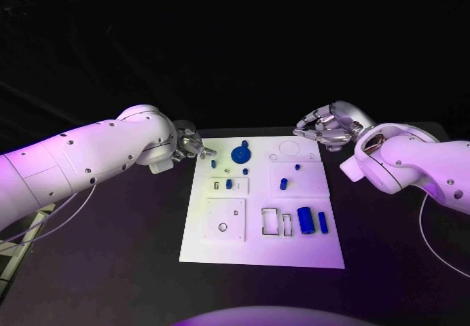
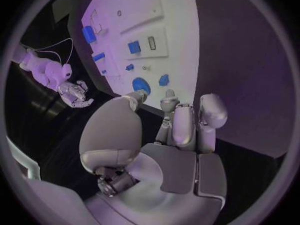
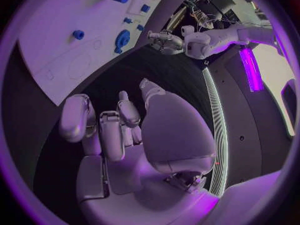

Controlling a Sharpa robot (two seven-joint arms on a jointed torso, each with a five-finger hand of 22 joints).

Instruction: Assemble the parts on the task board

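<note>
Blue parts (about eight) dot one task board; both hands curled, holding nothing.

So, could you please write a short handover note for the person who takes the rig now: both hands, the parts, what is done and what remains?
Left robot hand: open, holds nothing, at the far left corner of the task board.
Right robot hand: open, holds nothing, beyond the board's far right corner.
Parts: the large round blue part and small blue pieces near the far edge; two blue cylinders at the near right.
Done: cannot tell which pieces are seated.
Left: the outlined slots beside the cylinders look unfilled; neither hand has picked a part.
</note>
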